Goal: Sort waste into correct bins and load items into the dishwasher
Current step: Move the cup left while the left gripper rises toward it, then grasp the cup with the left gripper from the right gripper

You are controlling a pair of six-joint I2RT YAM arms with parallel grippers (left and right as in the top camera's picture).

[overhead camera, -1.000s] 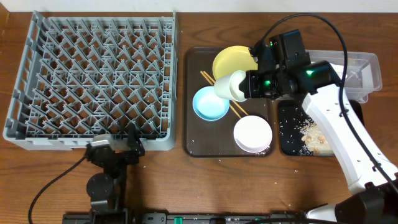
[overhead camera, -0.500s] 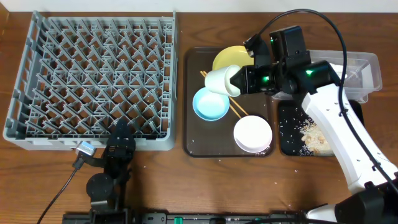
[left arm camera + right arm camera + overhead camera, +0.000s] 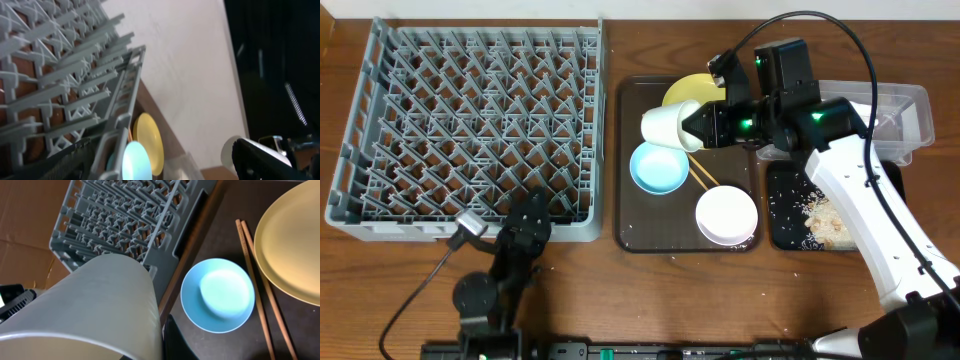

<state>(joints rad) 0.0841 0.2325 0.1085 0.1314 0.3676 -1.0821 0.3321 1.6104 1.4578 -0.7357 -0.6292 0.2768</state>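
Overhead, the grey dish rack (image 3: pixel 470 120) fills the left of the desk with nothing in it. At its near edge the left gripper (image 3: pixel 525 225) has swung to a new angle since a second ago. It is a dark knot from above, and I cannot tell whether its fingers are apart or together. The left wrist view shows rack pegs, wall and some of the dishes.

On the brown serving tray (image 3: pixel 635 215) the light blue bowl (image 3: pixel 658 167) sits where it was. The white cup (image 3: pixel 663 123), lying on its side with its mouth to the right, has moved left over the past second. It is now near the tray's left edge, beside the rack's right wall. The right gripper (image 3: pixel 695 125) is clamped on it.

The cup and arm cover most of the yellow plate (image 3: pixel 695 90) and the middle of the chopsticks (image 3: pixel 703 175). The white bowl (image 3: pixel 726 215) rests at the tray's near right corner.

Rice-like scraps (image 3: pixel 825 220) lie in the black tray (image 3: pixel 785 215). The clear tub (image 3: pixel 905 110) is partly hidden by the arm.

In the right wrist view the cup fills the lower left, cut off by the frame.
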